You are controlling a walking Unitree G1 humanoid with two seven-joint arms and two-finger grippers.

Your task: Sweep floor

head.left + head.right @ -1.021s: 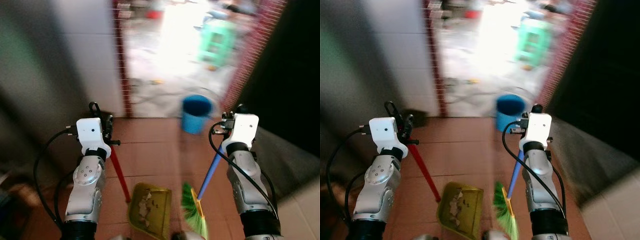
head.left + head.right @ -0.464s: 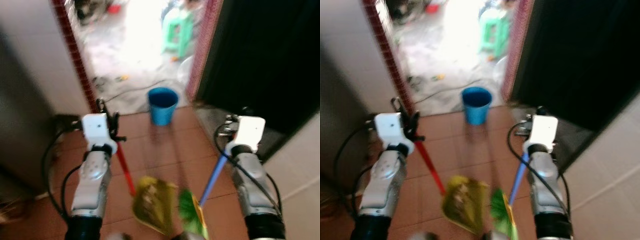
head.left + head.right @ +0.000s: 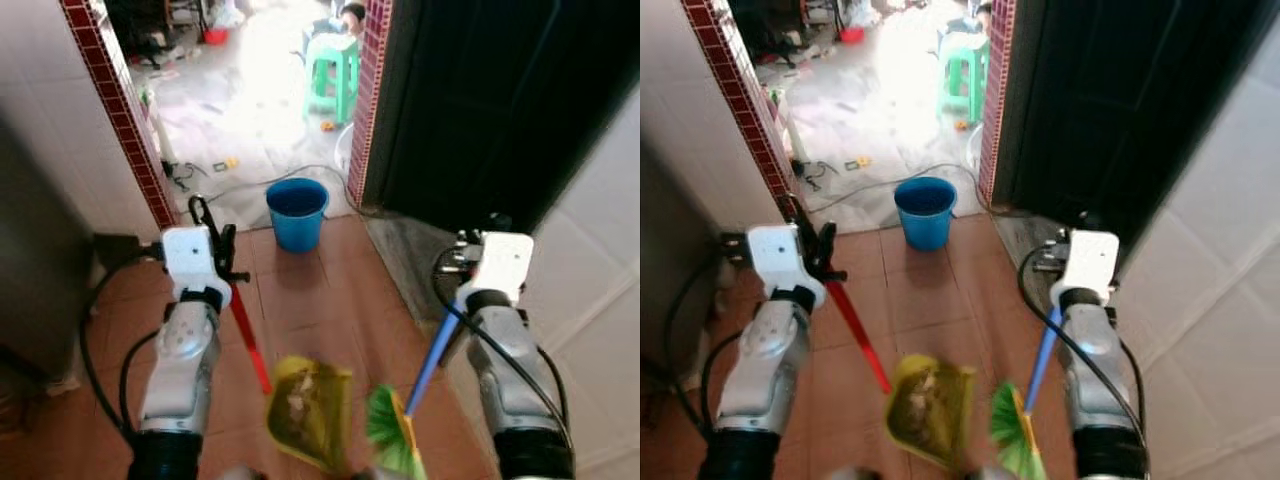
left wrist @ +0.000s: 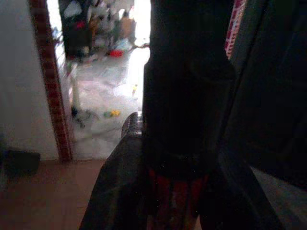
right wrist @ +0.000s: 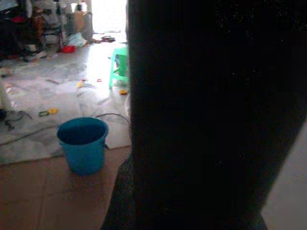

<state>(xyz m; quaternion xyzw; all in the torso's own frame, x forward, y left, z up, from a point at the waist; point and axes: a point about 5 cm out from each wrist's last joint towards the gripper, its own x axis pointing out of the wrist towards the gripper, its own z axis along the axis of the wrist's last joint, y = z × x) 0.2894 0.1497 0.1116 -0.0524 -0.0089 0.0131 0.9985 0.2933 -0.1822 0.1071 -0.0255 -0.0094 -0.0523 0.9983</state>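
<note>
Since the earlier frames our head camera has swung, so the blue bucket [image 3: 297,213] and doorway are now sitting nearer centre; the tools are keeping the same places relative to our arms. Nearest us, at 6 o'clock, the yellow dustpan [image 3: 308,412] is carrying pale debris, and the green broom head [image 3: 390,445] is hanging just beside it at 5 o'clock. The left gripper [image 3: 212,247] is closing on the red dustpan handle [image 3: 248,340]; the right gripper [image 3: 468,262] is holding the blue broom handle [image 3: 431,355], though we cannot tell how its fingers are set. Farther off, at 12 o'clock, the bucket is standing at the threshold, with the green stool [image 3: 332,75] beyond. Risk: tilting the dustpan while walking is likely to spill the debris.
</note>
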